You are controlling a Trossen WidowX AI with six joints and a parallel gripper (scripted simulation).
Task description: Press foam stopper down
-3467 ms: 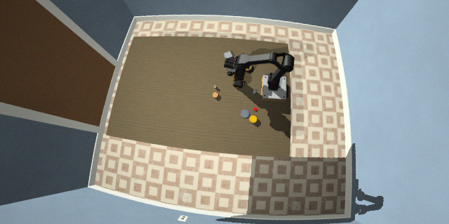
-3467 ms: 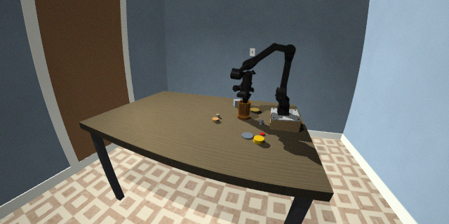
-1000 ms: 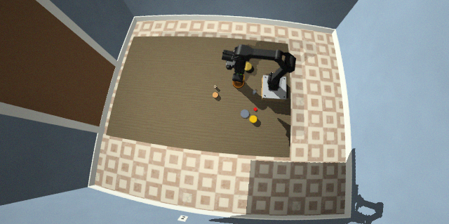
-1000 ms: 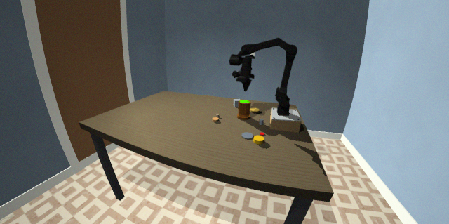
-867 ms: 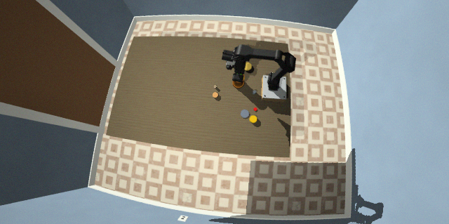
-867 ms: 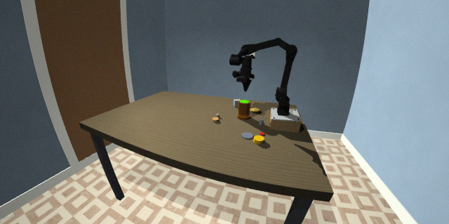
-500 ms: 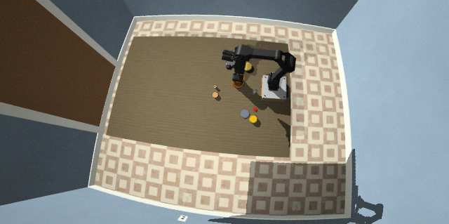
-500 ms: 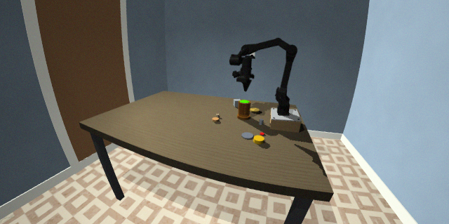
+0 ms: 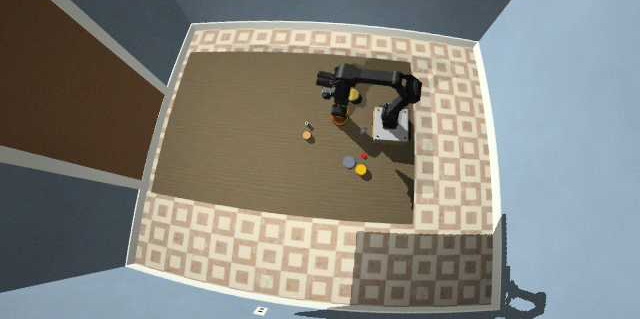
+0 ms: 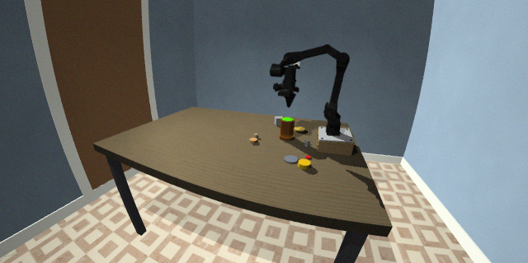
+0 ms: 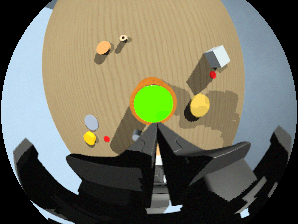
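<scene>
A: Where's the foam stopper (image 10: 287, 119)?

B: In the mouth of the jar (image 10: 287, 130), a bright green disc that stands a little above the rim. The jar is a brown, ribbed cylinder, upright on the tabletop (image 10: 198, 152), just in front of the arm's base block (image 10: 335, 141).

A: And the end effector (image 10: 289, 103)?

B: It hangs above the stopper with a clear gap, pointing straight down, its fingers pressed fully together on nothing.

A: What sits near the jar?

B: A yellow disc (image 10: 300, 129) just beside it toward the base, a pale grey cube (image 10: 278, 120) behind it, and a small grey piece (image 10: 307, 143) in front near the base. Farther off from the jar lie an orange disc (image 10: 253, 140) with a tiny peg (image 10: 256, 134) beside it, and a grey disc (image 10: 290, 158), a red dot (image 10: 308, 157) and a second yellow disc (image 10: 304, 163) clustered together.

A: The surface and the room?

B: The tabletop is dark olive-brown wood grain on dark legs. The floor (image 10: 206, 234) is tan-and-cream square tile, the walls are blue-grey, and a brown door (image 10: 95, 61) in a pale frame stands well beyond the jar.
</scene>
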